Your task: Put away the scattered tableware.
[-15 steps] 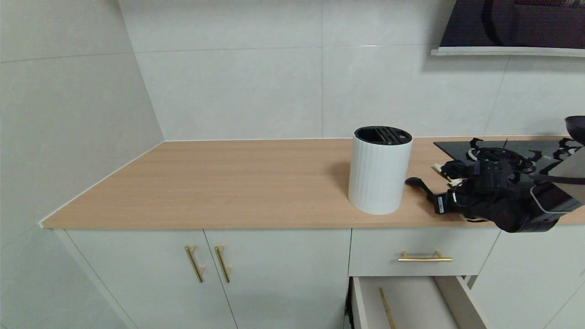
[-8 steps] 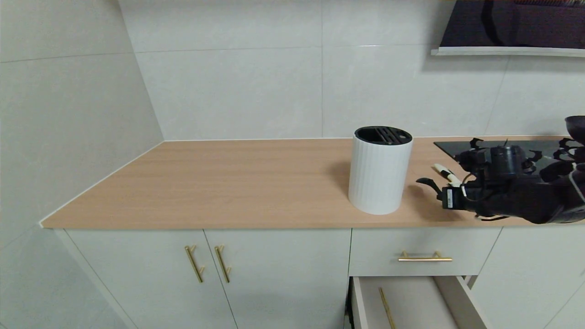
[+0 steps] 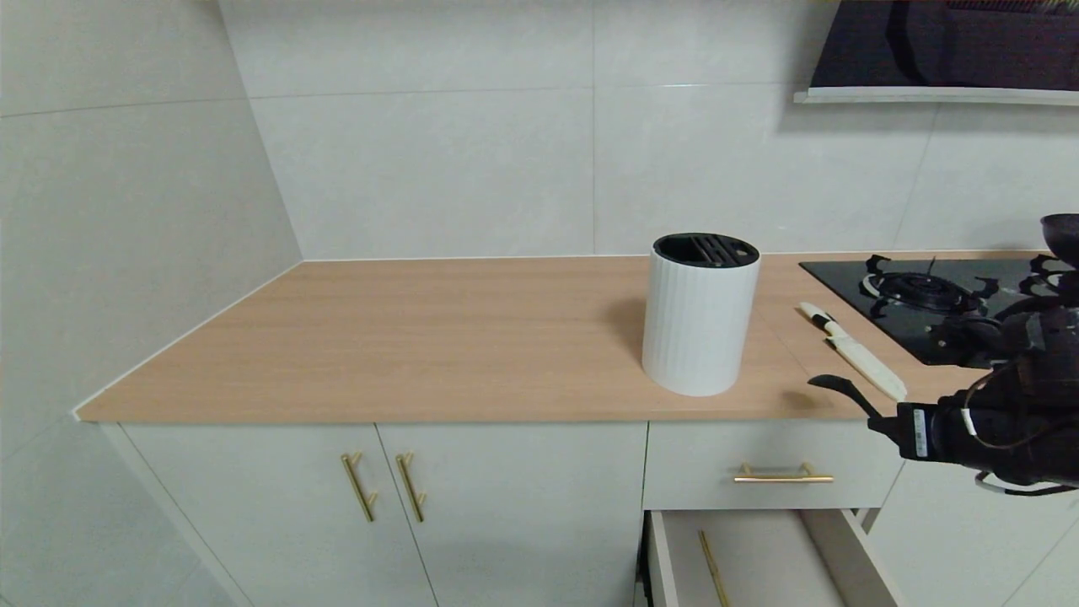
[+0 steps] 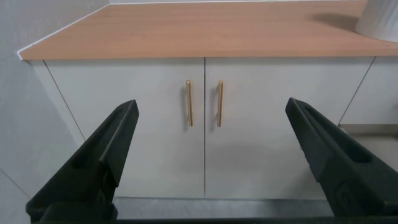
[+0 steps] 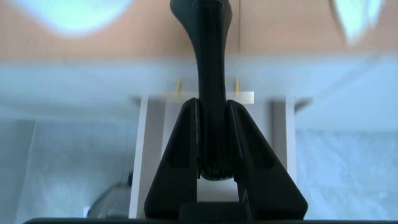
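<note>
Two end effectors. The left end effector is spread wide with nothing in it, low down and facing the cabinet doors. Nearest in the head view is the open drawer, with a thin gold-coloured piece lying inside; can't tell what it is. Above and to the right of it, just off the front edge of the surface, the right end effector is clamped tight on the handle of a black utensil, with the curved end sticking out toward the left. It looks spoon-like, not sure. Farther back on the surface lies a white knife, then the white ribbed holder with its slotted black top, upright, near the knife but apart from it. The hob is behind on the right.

Step, as judged: stow the held utensil, probably in the drawer since the hand is already out over it. To do it well, bring it over the drawer opening, go down clear of the drawer wall and the surface edge, lay it lengthwise beside the gold piece, then let go low. The knife is not yet put away.

Views: the right wrist view shows the pinch clearly, handle centred between both fingers. The head view shows where the knife, holder and drawer lie. The left wrist view shows the empty spread fingers and the gold door handles.
</note>
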`<state>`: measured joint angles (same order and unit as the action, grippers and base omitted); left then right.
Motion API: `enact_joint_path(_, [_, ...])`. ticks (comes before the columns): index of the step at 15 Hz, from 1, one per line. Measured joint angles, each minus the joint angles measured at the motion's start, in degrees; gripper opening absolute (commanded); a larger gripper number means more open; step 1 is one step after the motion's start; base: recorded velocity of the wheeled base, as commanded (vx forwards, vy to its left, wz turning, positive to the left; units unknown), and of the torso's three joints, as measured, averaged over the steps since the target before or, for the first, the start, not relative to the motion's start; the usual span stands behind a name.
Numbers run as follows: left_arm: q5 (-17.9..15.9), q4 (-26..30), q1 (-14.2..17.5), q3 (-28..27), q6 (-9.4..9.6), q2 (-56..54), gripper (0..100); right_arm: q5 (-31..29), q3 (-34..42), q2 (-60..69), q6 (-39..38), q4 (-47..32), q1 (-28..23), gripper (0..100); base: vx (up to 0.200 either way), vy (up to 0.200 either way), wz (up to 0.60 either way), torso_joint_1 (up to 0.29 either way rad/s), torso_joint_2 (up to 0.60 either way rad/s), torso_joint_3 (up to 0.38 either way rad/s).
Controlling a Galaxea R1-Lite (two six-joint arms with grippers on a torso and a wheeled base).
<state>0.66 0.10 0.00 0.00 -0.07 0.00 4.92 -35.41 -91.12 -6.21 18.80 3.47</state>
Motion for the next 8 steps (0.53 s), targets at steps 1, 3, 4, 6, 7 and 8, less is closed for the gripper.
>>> enact_joint_path(1, [0.0, 0.0, 0.0, 0.0, 0.02, 0.0, 100, 0.2, 2.1, 1.9, 0.2, -0.1, 0.3, 0, 0.0, 0.0, 0.0, 0.0, 0.0, 0.0])
enact_joint_path(3, [0.0, 0.0, 0.0, 0.0, 0.02, 0.0, 100, 0.2, 4.4, 4.5, 0.4, -0.1, 1.1, 0, 0.0, 0.0, 0.0, 0.0, 0.0, 0.0])
enact_joint_path(4, [0.0, 0.0, 0.0, 0.0, 0.0, 0.0, 100, 0.2, 4.8, 5.0, 0.4, 0.0, 1.3, 0, 0.0, 0.0, 0.0, 0.0, 0.0, 0.0])
enact_joint_path(6, [0.0, 0.0, 0.0, 0.0, 0.0, 0.0, 100, 0.4, 5.2, 5.8, 0.4, -0.1, 1.7, 0, 0.0, 0.0, 0.0, 0.0, 0.0, 0.0])
enact_joint_path(7, [0.0, 0.0, 0.0, 0.0, 0.0, 0.0, 100, 0.6, 5.4, 6.0, 0.9, -0.1, 1.8, 0, 0.0, 0.0, 0.0, 0.0, 0.0, 0.0])
enact_joint_path(8, [0.0, 0.0, 0.0, 0.0, 0.0, 0.0, 100, 0.7, 5.7, 6.1, 1.6, -0.1, 1.8, 0, 0.0, 0.0, 0.0, 0.0, 0.0, 0.0])
